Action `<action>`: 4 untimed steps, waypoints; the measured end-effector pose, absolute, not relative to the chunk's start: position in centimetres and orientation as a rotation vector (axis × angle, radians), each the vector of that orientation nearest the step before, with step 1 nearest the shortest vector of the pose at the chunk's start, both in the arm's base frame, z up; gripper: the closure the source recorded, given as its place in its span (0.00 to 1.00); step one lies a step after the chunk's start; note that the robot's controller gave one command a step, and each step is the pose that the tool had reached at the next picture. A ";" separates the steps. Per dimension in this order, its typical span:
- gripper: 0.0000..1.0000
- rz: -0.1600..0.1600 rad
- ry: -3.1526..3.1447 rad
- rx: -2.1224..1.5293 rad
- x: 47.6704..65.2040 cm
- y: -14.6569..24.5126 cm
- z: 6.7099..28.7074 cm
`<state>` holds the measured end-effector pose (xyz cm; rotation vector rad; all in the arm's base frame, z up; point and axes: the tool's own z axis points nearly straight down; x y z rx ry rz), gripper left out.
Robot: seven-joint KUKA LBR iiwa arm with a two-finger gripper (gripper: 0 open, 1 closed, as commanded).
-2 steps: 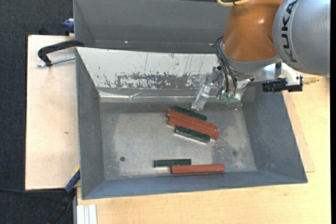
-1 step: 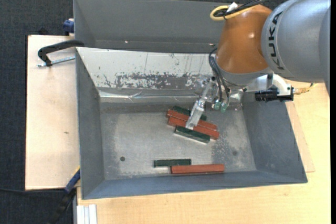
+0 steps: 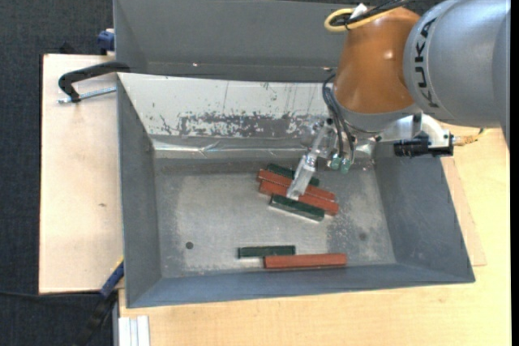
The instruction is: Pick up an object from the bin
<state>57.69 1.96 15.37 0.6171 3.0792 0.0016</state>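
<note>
My gripper reaches down from the right into the middle of the bin. Its tip rests on a small pile of flat bars. In that pile a red bar lies at the left and a dark green bar lies just below the tip. Another red bar pokes out to the right. A second green bar peeks out at the pile's far edge. Whether the gripper has hold of any bar cannot be told.
Near the bin's front wall a dark green bar and a longer red bar lie end to side, apart from the pile. The orange-covered wrist and arm hang over the bin's right back corner.
</note>
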 end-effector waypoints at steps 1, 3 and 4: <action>0.00 0.004 3.051 0.728 56.5 2.9 10.8; 1.00 0.006 3.010 0.868 55.3 4.3 7.5; 1.00 0.004 3.024 0.838 52.5 8.3 19.3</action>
